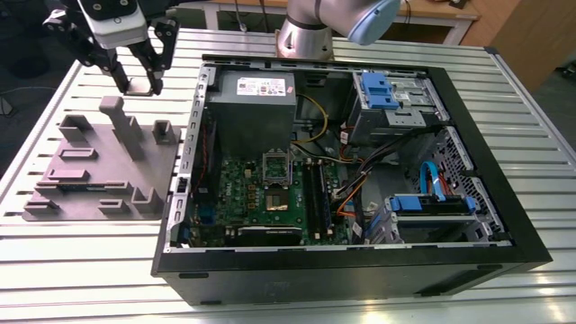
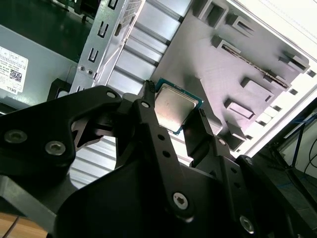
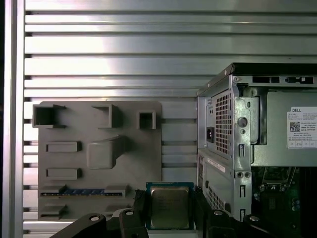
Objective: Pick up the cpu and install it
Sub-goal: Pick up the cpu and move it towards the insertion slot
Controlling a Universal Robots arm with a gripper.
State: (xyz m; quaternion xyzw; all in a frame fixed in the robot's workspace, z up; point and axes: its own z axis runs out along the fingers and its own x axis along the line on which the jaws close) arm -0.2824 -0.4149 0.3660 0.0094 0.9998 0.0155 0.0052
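The gripper clamps the cpu by two opposite edges, above open slatted table between the grey tray and the computer case.

Slatted aluminium table under bright glare, brown wooden furniture behind, dark floor alongside.

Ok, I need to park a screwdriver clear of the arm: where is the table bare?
Bare slatted table shows at the exterior view's lower left, between the grey fixture tray and the table edge, and beside the computer case at the exterior view's right. Crowded: inside the case, and beyond the tray, where the gripper holds the cpu.
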